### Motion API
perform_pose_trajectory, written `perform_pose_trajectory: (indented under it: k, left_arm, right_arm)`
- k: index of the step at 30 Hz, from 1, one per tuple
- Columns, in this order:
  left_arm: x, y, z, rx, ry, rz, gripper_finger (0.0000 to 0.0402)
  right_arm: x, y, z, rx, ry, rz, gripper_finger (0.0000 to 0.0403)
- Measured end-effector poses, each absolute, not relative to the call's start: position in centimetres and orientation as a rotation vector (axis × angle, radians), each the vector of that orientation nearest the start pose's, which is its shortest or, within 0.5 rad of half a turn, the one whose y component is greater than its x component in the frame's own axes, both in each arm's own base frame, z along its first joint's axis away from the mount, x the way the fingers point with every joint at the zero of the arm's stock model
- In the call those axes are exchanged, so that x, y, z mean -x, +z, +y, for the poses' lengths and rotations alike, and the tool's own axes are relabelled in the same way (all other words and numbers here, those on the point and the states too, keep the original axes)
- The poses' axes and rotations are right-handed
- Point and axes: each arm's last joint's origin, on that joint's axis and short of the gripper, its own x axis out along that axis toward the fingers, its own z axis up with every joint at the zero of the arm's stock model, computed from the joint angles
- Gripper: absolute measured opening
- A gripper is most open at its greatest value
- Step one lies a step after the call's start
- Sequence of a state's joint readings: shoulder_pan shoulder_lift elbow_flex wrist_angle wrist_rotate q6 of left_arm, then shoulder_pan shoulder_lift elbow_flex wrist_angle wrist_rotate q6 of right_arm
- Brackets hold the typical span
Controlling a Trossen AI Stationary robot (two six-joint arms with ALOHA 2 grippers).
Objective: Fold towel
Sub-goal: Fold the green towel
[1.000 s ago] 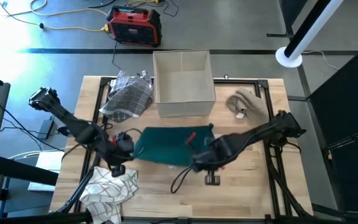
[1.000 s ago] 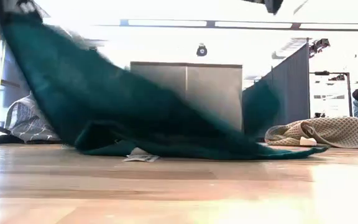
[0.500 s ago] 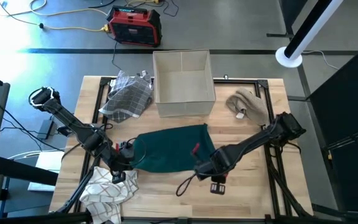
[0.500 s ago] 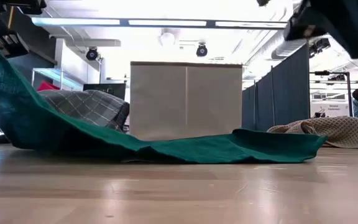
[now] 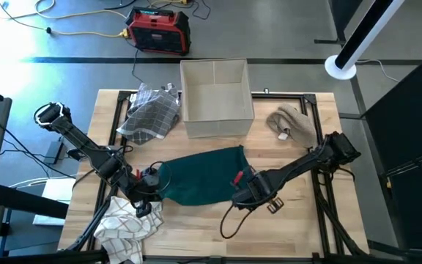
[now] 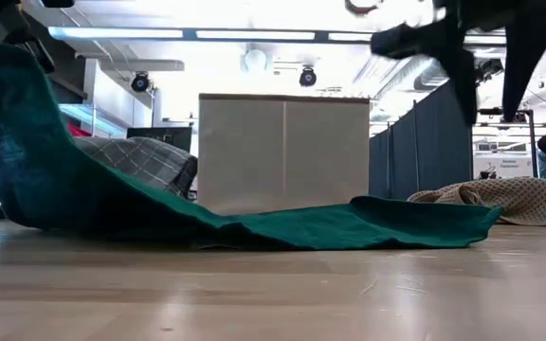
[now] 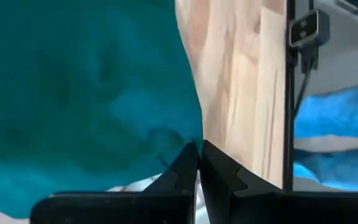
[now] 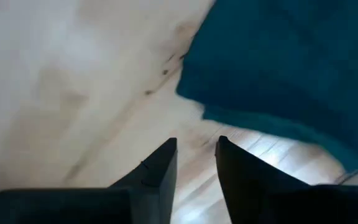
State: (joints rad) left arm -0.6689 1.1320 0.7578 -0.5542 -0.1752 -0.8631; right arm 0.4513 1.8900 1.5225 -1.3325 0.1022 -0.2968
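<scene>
The dark green towel point(image 5: 204, 174) lies spread in the middle of the table, in front of the box. Its right part point(image 6: 396, 223) rests flat on the wood, while its left end point(image 6: 17, 142) rises off the table. My left gripper point(image 5: 154, 192) is shut on that raised end at the towel's near left. My right gripper point(image 5: 240, 186) hovers open over the towel's near right corner point(image 8: 194, 68), with bare wood between its fingers point(image 8: 194, 158). My left gripper pinches the towel's near left edge point(image 7: 180, 140) between its two shut fingers; one layer or several, I cannot tell. That end is lifted above the table point(image 6: 8, 85). The cloth slopes down from it to the part lying flat.
An open beige box point(image 5: 216, 99) stands behind the towel. A grey plaid cloth point(image 5: 152, 114) lies at the far left, a beige cloth point(image 5: 291, 125) at the far right, and a white checked cloth point(image 5: 127, 224) at the near left by my left arm.
The towel's right end, lifted a second ago, has dropped and now lies flat; the left end stays raised. The towel has been drawn a little toward the near edge and spread out. My right gripper no longer holds it and has turned above the near right corner.
</scene>
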Motion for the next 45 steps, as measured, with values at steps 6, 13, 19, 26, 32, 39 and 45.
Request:
perform_pose_trajectory:
  k: [6,13,19,26,32,39,45]
  left_arm:
    - [-17.2,23.2,-12.9,0.407,-0.048,0.962,0.0]
    - [-17.2,23.1,-12.9,0.385,-0.053,0.97,0.0]
    - [-17.1,23.1,-12.9,0.4,-0.067,0.984,0.0]
    - [-17.1,23.1,-13.0,0.417,-0.087,1.003,0.0]
    - [-17.1,23.1,-13.0,0.417,-0.085,1.002,0.0]
    - [-17.3,24.1,-13.3,0.458,-0.118,1.001,0.0]
    - [-17.4,27.5,-13.2,0.408,-0.106,0.984,0.0]
  right_arm:
    - [-29.8,18.8,14.8,0.918,0.596,1.566,0.0161]
    - [-29.8,16.8,15.5,0.97,0.604,1.448,0.019]
    - [-29.2,14.9,15.8,1.01,0.654,1.39,0.019]
    - [-28.4,13.8,14.6,0.966,0.551,1.478,0.012]
    - [-29.9,15.4,13.8,0.589,0.265,1.522,0.0011]
    - [-31.8,19.8,13.8,0.391,-0.014,1.475,0.0001]
    - [-32.1,27.3,13.7,0.206,-0.193,1.325,0.0]
